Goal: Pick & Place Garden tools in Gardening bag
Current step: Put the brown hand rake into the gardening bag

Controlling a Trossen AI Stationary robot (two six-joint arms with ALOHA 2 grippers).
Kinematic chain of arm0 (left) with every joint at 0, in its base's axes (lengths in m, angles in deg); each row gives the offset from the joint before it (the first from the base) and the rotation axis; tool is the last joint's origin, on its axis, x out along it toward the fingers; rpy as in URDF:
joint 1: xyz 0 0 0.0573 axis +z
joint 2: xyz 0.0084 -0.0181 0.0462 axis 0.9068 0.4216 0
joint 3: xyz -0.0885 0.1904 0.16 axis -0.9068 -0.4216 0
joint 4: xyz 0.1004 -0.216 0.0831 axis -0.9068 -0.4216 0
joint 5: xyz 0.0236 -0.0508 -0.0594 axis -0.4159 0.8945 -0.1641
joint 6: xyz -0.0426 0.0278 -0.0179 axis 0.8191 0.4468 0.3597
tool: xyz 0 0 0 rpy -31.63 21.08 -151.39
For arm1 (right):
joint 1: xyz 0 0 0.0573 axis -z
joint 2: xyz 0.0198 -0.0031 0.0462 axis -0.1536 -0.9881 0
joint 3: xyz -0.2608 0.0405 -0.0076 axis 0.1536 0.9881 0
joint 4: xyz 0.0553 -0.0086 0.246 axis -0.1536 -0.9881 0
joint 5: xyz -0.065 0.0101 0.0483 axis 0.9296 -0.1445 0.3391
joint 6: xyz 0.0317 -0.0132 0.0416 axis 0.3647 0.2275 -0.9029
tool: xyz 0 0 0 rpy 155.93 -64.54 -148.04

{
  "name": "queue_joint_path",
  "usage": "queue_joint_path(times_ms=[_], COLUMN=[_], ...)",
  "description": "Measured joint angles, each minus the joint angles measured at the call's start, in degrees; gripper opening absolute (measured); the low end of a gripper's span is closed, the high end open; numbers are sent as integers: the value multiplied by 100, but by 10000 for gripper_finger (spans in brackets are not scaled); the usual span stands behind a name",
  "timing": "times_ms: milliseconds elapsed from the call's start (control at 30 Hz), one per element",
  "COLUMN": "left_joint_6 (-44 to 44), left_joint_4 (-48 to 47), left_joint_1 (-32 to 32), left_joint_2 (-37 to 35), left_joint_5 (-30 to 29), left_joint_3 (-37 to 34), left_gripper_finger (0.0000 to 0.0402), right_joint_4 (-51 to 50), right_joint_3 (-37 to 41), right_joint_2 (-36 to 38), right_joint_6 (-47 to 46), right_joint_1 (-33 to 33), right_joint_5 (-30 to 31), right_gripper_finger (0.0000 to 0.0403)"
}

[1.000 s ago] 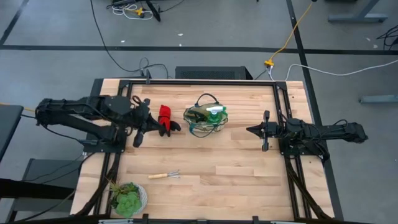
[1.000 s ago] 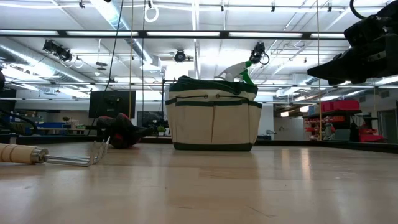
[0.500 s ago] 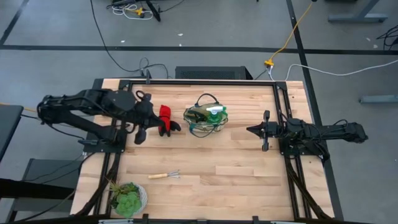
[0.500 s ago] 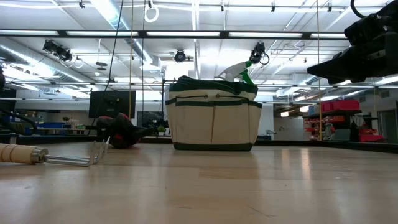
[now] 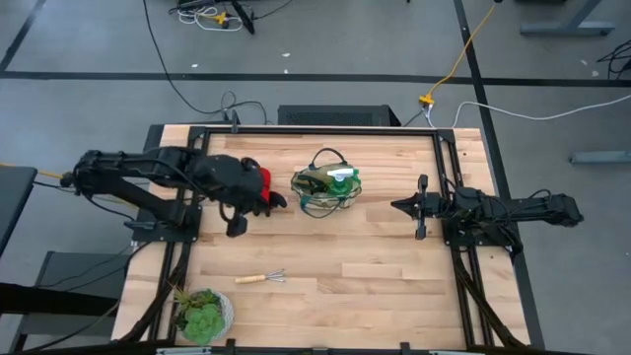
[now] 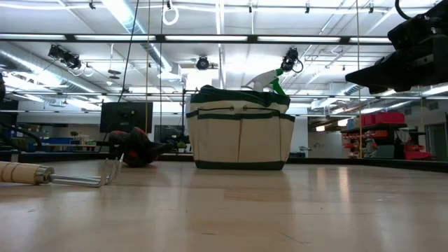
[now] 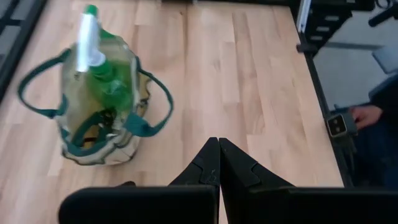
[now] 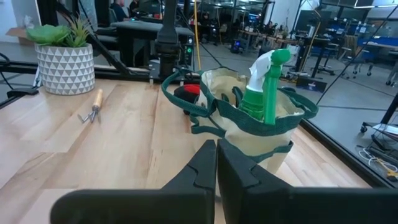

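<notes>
The tan gardening bag [image 5: 327, 189] with green trim stands upright at mid-table, a green spray bottle [image 8: 266, 87] with a white nozzle sticking out of it. The red-and-black gloves [image 5: 263, 180] lie on the table left of the bag. The wooden-handled mini rake [image 5: 264, 278] lies near the front left. My left gripper [image 5: 254, 202] is shut and empty, high above the gloves and partly covering them in the high view. My right gripper [image 5: 396, 206] is shut and empty, to the right of the bag and raised off the table. The shears and brush are not visible.
A succulent in a pale patterned pot [image 5: 202, 314] stands at the front left corner. Black frame rails [image 5: 449, 168] run along the table's left, right and far edges. Bare wood lies between the bag and the near edge [image 5: 345, 266].
My left gripper has moved toward the table's right edge, from left of the gloves to over them, and now hides part of them in the high view. The gloves, bag and rake have stayed where they were.
</notes>
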Motion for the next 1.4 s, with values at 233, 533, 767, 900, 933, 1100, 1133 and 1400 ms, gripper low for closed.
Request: queue_joint_path(times_ms=[233,533,767,900,933,1100,1133,1400], left_joint_6=[-12,8,96,140,157,288,445,997], left_joint_4=[16,105,147,156,122,47,35,-241], left_joint_1=[-446,-1152,-1599,-1785,-1814,-1926,-1943,-2044], left_joint_2=[383,703,829,906,947,1169,1242,1748], left_joint_5=[2,-1,-277,-355,-358,-370,-370,-406], left_joint_3=[0,0,0,0,-1,-2,-2,-7], left_gripper_finger=[2,2,2,2,2,2,2,2], right_joint_4=[21,22,20,20,20,18,11,10], right_joint_3=[0,0,0,0,0,0,0,0], right_joint_2=[0,0,0,0,0,0,2,0], right_joint_6=[0,0,0,0,0,0,0,0], right_joint_1=[2,1,0,2,1,0,2,1], right_joint_5=[1,0,1,0,-1,-1,-1,1], right_gripper_finger=[16,16,16,16,16,16,16,16])
